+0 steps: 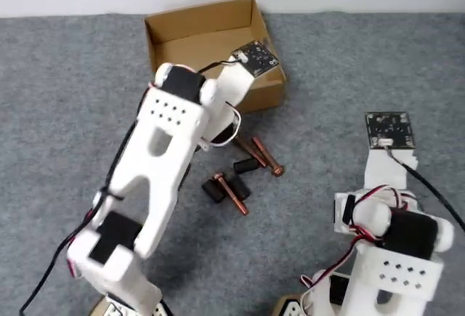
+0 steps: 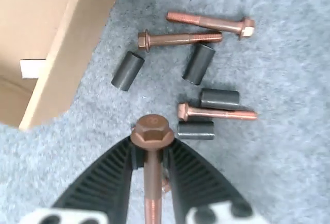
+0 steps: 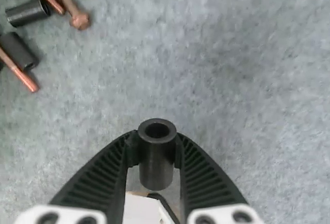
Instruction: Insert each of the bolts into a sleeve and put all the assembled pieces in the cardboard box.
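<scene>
The left gripper [image 2: 152, 149] is pinching a copper bolt [image 2: 151, 133] by the shank just below its hexagonal head, with the head pointing away from the wrist. The right gripper [image 3: 156, 149] is pinching a black sleeve [image 3: 157, 157], open bore facing outward, over bare grey tabletop [image 3: 232, 54]. In the high view, the loose bolts [image 1: 266, 158] and loose sleeves [image 1: 244, 165] lie close together at centre frame, just in front of the cardboard box [image 1: 203, 22] at upper centre. The left arm stands at the left of that frame and the right arm at lower right, well apart. The step in hand appears to be joining one pair. Next the arms must meet and line the bolt's threaded end up with the sleeve's bore, probably turning the bolt first. No brand or writing is readable; a small white patch [image 2: 33, 68] on the box's inner wall looks blank.
</scene>
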